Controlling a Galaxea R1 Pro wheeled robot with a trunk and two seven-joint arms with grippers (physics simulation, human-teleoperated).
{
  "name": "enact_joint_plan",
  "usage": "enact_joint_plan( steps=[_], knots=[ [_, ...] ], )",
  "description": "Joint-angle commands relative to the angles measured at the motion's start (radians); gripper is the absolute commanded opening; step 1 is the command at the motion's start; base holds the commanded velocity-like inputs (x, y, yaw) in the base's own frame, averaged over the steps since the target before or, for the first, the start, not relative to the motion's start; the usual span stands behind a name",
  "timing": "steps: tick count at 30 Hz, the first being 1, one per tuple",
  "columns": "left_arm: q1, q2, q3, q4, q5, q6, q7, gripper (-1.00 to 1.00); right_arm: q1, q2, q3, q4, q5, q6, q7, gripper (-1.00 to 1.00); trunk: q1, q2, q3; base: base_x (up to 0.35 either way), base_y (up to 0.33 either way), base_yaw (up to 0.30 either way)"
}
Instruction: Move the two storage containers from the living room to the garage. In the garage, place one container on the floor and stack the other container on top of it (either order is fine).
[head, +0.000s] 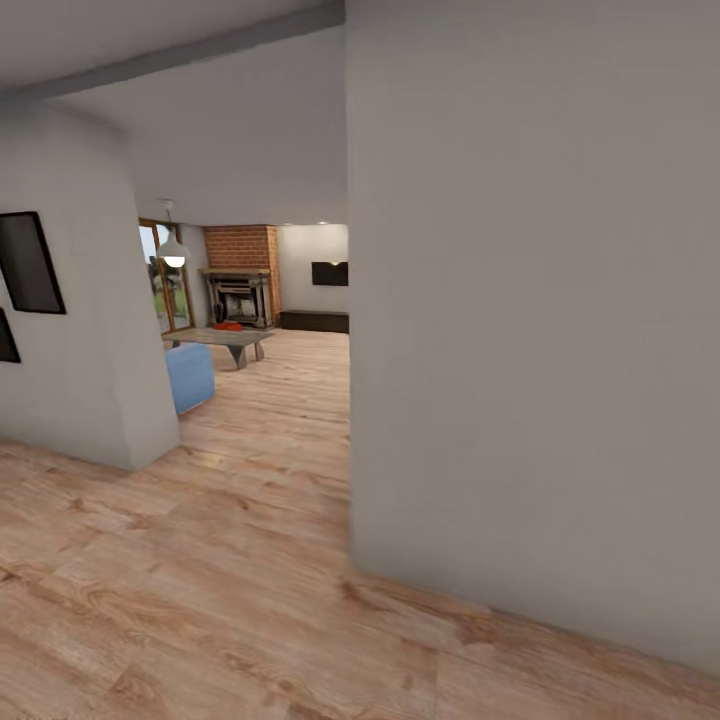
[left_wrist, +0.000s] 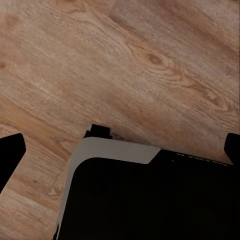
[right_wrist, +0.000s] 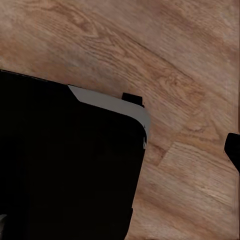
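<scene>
A light wood plank floor (head: 230, 600) is seen nearest, with a grey wall (head: 530, 320) close on the right. In the wrist views, the left claw (left_wrist: 122, 150) is spread apart; the right claw's state cannot be told. Far left, the living room is seen: blue sofa (head: 189, 376), low grey surface (head: 225, 338), brick fireplace (head: 240, 275). A small red-orange object (head: 228, 325), too small to identify, is seen by the fireplace.

A big white wall (head: 530, 330) blocks the right; bare wood floor (head: 270, 420) runs open toward the living room (head: 270, 290).

A grey wall (head: 530, 300) fills the near right — 2 dark frames (head: 28, 263) hang left.
</scene>
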Motion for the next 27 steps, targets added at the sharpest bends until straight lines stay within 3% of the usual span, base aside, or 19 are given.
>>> enact_joint_plan(
  steps=[1, 12, 27],
  knots=[
    [-0.001, 0.0, -0.007, 0.001, 0.009, -0.003, -0.003, 1.0, -0.002, 0.0, 0.003, 0.003, 0.0, -0.006, 0.002, 1.0, 0.001, -0.001, -0.001, 0.323, 0.0, 0.254],
    [-0.001, 0.001, -0.007, 0.001, 0.01, -0.003, -0.003, 1.0, -0.002, 0.001, 0.002, 0.003, -0.001, -0.006, 0.002, 1.0, 0.001, -0.001, -0.001, 0.323, 0.0, 0.071],
    [-0.001, 0.001, -0.007, 0.001, 0.009, -0.004, -0.003, 1.0, -0.001, 0.001, 0.002, 0.003, 0.005, -0.014, 0.001, 1.0, 0.001, -0.001, -0.001, 0.323, 0.0, 0.262]
  ],
)
